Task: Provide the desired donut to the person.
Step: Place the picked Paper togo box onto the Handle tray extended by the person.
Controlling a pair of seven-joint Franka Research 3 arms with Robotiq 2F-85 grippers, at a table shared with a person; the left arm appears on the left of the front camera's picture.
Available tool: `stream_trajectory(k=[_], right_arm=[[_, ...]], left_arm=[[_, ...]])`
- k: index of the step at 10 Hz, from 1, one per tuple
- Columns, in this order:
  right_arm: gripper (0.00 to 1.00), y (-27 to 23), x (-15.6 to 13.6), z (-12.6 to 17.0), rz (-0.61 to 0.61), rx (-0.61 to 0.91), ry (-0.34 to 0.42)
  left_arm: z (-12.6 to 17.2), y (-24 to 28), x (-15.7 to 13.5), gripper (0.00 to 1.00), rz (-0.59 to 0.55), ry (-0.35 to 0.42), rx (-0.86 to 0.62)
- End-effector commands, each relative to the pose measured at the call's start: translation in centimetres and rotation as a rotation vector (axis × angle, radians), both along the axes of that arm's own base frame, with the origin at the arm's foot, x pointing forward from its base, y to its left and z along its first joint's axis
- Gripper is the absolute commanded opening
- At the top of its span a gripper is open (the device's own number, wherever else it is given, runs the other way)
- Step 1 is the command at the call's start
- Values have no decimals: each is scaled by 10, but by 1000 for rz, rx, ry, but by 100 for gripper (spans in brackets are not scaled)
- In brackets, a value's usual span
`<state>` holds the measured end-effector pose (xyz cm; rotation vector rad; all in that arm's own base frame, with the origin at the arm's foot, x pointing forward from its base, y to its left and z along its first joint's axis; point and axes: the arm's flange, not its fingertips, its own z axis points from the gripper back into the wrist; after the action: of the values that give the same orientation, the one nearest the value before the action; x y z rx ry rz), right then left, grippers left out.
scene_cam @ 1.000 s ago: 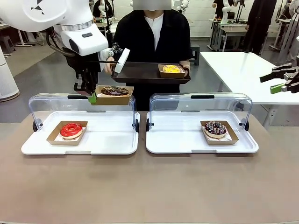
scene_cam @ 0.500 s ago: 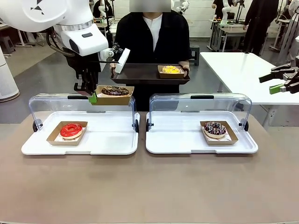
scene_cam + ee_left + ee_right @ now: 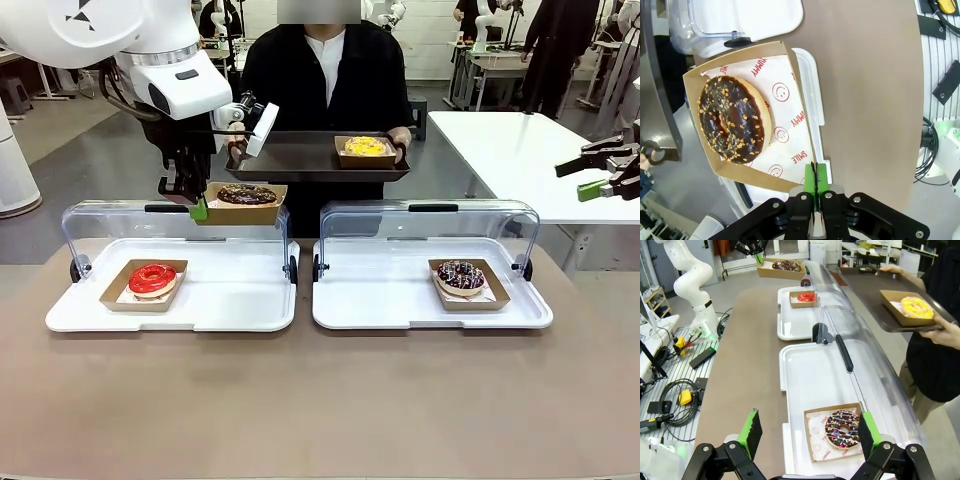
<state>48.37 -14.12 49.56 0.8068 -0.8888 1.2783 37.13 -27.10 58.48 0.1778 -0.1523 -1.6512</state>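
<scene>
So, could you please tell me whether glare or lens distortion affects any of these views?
Front view: ceiling-light glare streaks both clear lids. Right wrist view: wide-angle bending curves the table edge. Left wrist view: the chocolate donut is sharp and evenly lit.

Colours before me
My green-padded left pincer grips a tan box printed red; chocolate donut with orange flecks, red donut, yellow donut, dark tray.

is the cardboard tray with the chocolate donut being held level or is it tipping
Roughly level. The left hand pinches one corner of the cardboard tray; its rim looks about horizontal in the front view, and the chocolate donut sits flat inside.
</scene>
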Motion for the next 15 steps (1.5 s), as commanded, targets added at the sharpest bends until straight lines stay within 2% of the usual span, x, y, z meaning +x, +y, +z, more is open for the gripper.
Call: stream_trajectory(k=[1, 2, 5, 9, 11, 15], right_arm=[[100, 1, -1, 0, 3, 6, 1], [100, 1, -1, 0, 3, 6, 1], [100, 1, -1, 0, 3, 6, 1], [100, 1, -1, 0, 3, 6, 1], [100, 1, -1, 0, 3, 6, 1], [100, 1, -1, 0, 3, 6, 1]], left_arm=[[0, 0, 0, 1, 0, 0, 0], [7, -6, -6, 1, 20, -25, 9], [47, -18, 13, 1, 36, -50, 22], [72, -28, 54, 1, 86, -41, 34], [68, -34, 82, 1, 114, -26, 38], [46, -29, 154, 1, 78, -12, 12]])
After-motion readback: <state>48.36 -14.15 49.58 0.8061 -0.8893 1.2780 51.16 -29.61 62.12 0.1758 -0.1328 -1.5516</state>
